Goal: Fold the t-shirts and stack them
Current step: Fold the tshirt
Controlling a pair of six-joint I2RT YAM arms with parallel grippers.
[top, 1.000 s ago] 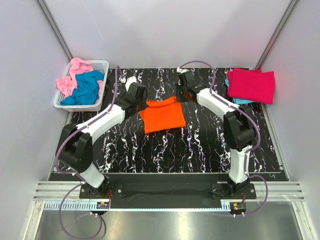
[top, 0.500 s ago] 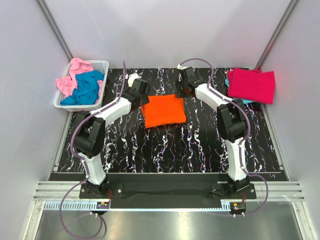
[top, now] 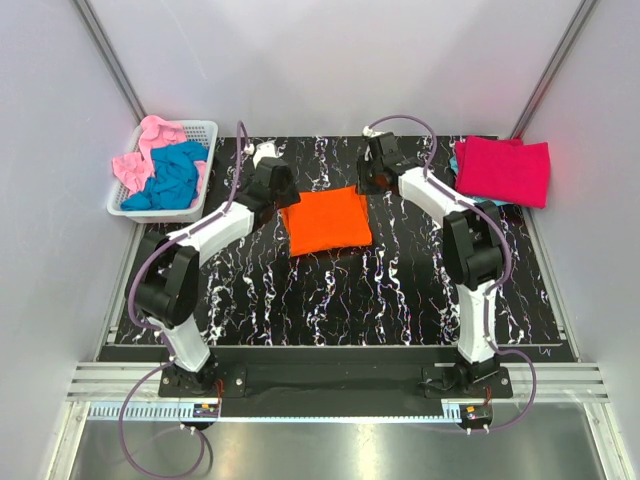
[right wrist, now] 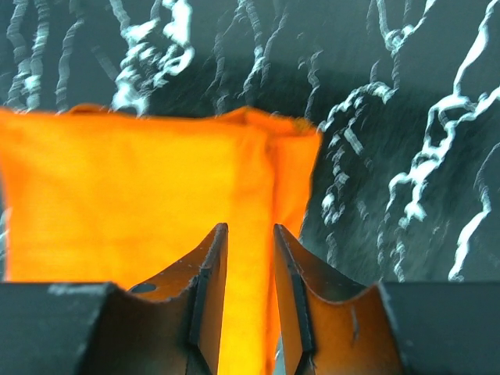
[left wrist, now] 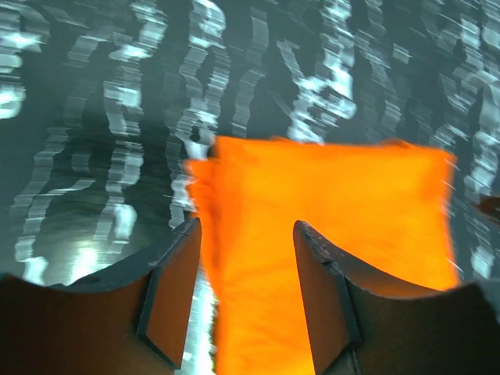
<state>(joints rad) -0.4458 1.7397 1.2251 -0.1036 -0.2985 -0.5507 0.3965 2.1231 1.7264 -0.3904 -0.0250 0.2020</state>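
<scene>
An orange t-shirt (top: 325, 222) lies folded into a flat rectangle on the black marbled table. My left gripper (top: 282, 200) hovers open over its left edge; in the left wrist view the orange t-shirt (left wrist: 336, 211) lies below the left gripper (left wrist: 248, 226). My right gripper (top: 368, 186) is open over the shirt's far right corner, and the right wrist view shows the orange t-shirt (right wrist: 133, 195) beneath the right gripper (right wrist: 250, 230). No cloth is pinched by either one. A folded crimson-pink t-shirt (top: 503, 170) rests on a teal one (top: 480, 203) at the back right.
A white lattice basket (top: 125, 200) stands at the back left, holding a crumpled teal t-shirt (top: 175, 175) and a light pink t-shirt (top: 145, 150). Grey walls enclose the table's sides and back.
Both grippers were shut on the orange t-shirt's far edge a second ago. They have opened and let it go, and the shirt now lies flat and squarer.
</scene>
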